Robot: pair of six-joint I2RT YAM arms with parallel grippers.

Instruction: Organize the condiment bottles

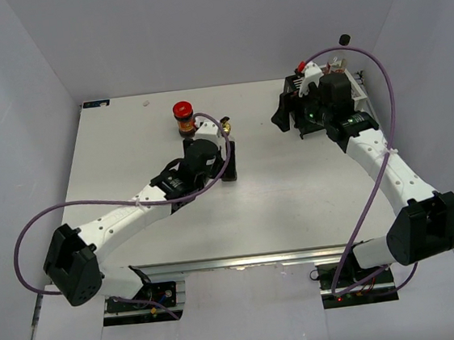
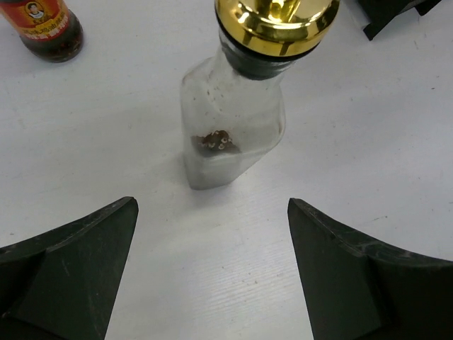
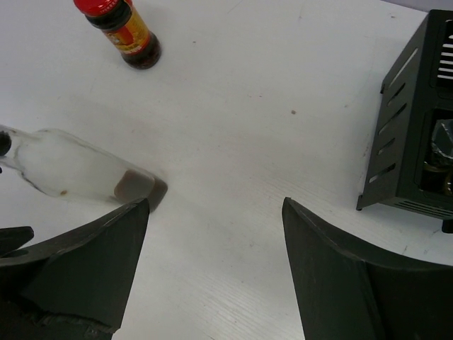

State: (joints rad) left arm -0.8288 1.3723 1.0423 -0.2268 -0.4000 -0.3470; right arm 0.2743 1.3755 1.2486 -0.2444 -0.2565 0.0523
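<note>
A clear gold-topped bottle stands upright on the table just ahead of my left gripper. That gripper is open, its fingers wide apart with only bare table between them. In the top view the same bottle stands beside the left gripper. A dark jar with a red lid stands to the left of the bottle; the jar is far from my right gripper. The right gripper is open and empty, just left of the rack.
A black and white wire rack stands at the back right, its dark side panel close to my right fingers. A black-capped bottle shows in it. The left arm's purple cable loops over the table's left edge.
</note>
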